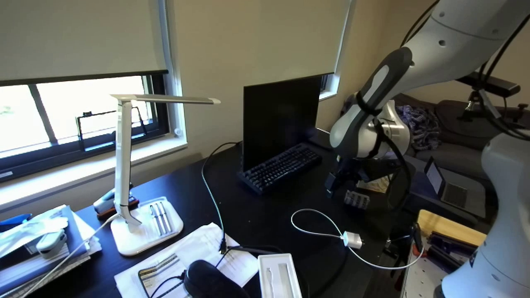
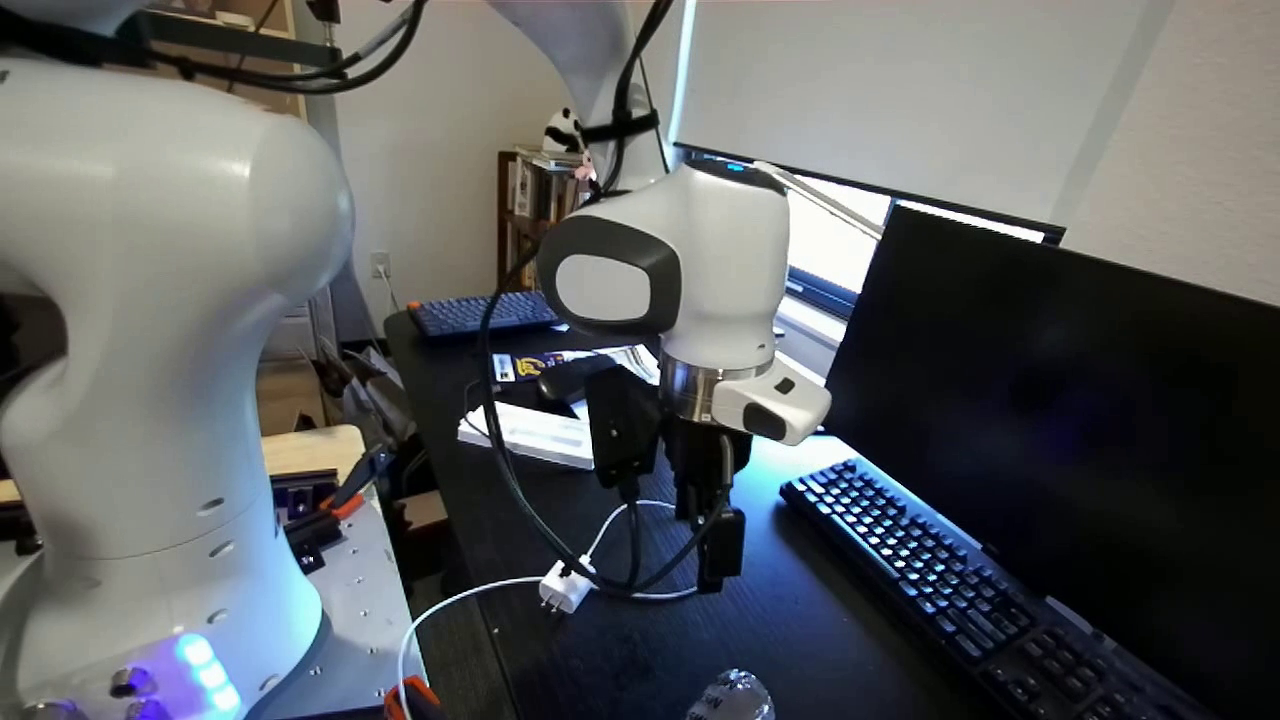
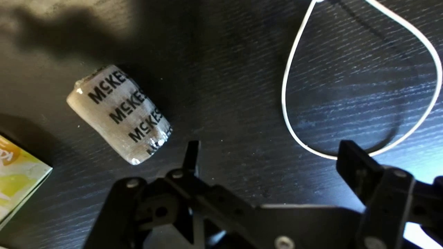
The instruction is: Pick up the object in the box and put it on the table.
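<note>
A beige roll in clear wrap with black lettering (image 3: 121, 116) lies on the black table (image 3: 235, 103), left of centre in the wrist view. It also shows in both exterior views (image 1: 357, 199) (image 2: 735, 698), cut by the bottom edge in the latter. My gripper (image 3: 270, 145) is open and empty above the table; the roll is beside the left finger, not between the fingers. The gripper also shows in both exterior views (image 1: 344, 182) (image 2: 710, 550). A pale beige box-like thing (image 1: 380, 185) is partly hidden behind the gripper; I cannot tell surely if it is the box.
A carton corner with orange and yellow print (image 3: 19, 176) is at the wrist view's left edge. A white cable loop (image 3: 285, 93) and charger (image 1: 352, 239) lie near the gripper. A keyboard (image 1: 281, 167), monitor (image 1: 281, 120), lamp (image 1: 123, 157) and white tray (image 1: 279, 275) stand around.
</note>
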You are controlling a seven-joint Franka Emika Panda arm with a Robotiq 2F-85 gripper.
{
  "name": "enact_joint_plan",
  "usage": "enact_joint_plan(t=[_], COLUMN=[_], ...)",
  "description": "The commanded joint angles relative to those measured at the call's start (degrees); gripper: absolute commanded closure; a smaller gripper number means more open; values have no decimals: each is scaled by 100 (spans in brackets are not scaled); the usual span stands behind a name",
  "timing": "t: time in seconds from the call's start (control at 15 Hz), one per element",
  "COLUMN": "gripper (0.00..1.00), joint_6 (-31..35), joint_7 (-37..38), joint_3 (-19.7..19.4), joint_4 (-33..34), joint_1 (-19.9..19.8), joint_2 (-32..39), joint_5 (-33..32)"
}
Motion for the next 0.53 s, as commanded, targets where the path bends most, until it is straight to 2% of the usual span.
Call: enact_joint_plan(t=[0.0,0.13,0.2,0.27,0.33,0.47], gripper=[0,0,0,0,0,0], joint_6=[-1027,-1767,-1264,-1493,-1581,-1614], joint_7=[907,1134,827,919,947,962], joint_3=[-1258,-2195,-1531,-1875,-2046,-2104], joint_4=[-1,-1,0,3,3,3], joint_1=[1405,2318,1628,1985,2182,2260], joint_2=[750,956,567,677,753,829], joint_5=[-672,-956,-712,-777,-782,-782])
